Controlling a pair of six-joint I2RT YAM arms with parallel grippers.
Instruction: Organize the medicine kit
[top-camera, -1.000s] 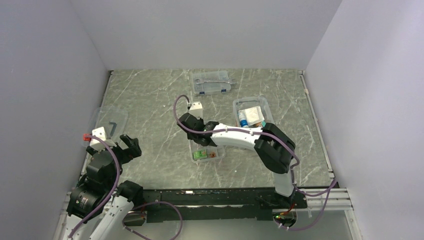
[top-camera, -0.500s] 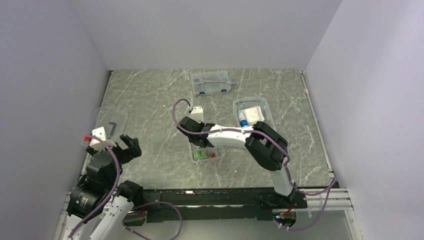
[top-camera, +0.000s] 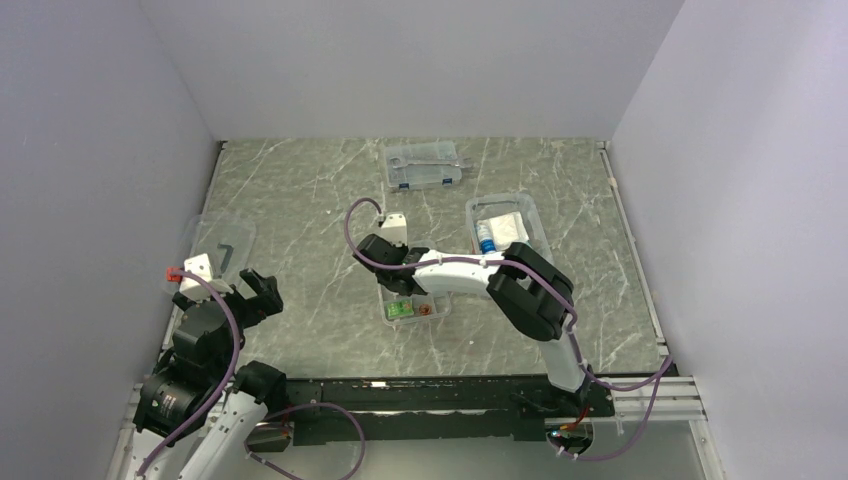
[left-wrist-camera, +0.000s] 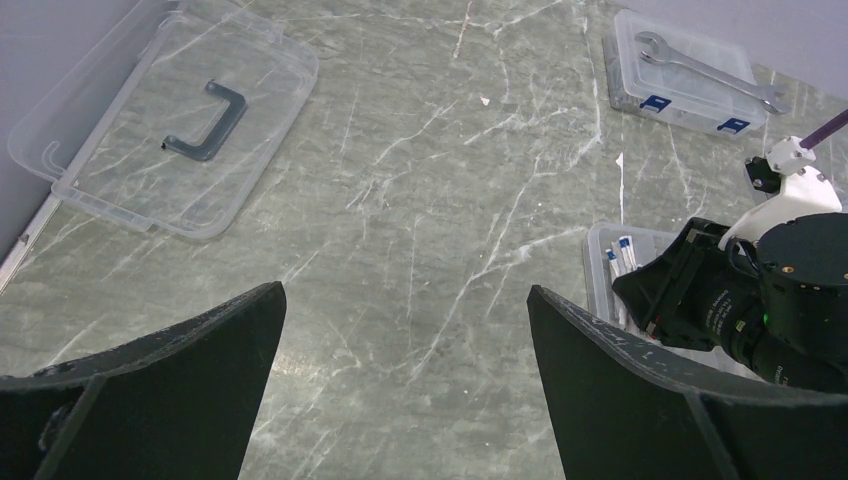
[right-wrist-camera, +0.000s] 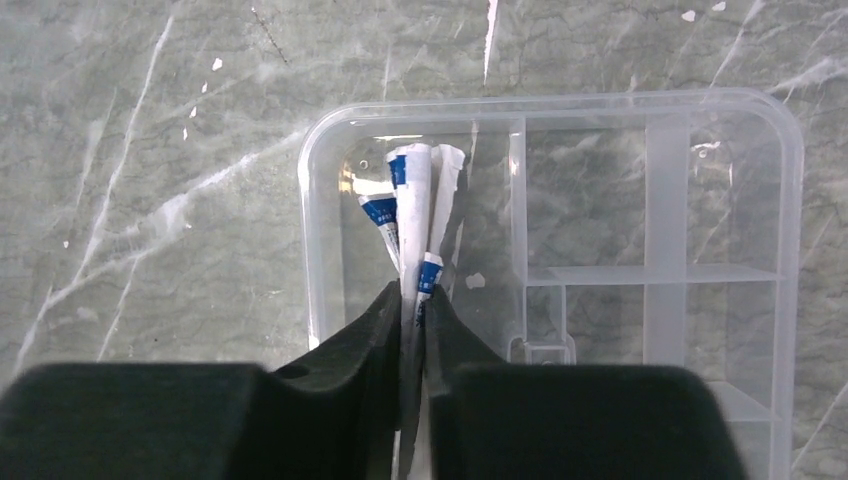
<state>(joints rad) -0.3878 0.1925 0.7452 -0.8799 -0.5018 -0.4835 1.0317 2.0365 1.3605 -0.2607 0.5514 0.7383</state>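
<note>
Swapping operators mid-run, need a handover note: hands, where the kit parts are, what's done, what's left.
Left hand: open, empty, over the table near its left edge.
Right hand: shut on packets, their tips inside the tray's end compartment.
Box: right of centre, open, with a bottle and a white pack inside.
Lid: flat at the left edge.
Done: a few small items are in the tray.
Left: release the packets, then probably sort the rest, put the tray in the box and the lid on.
</note>
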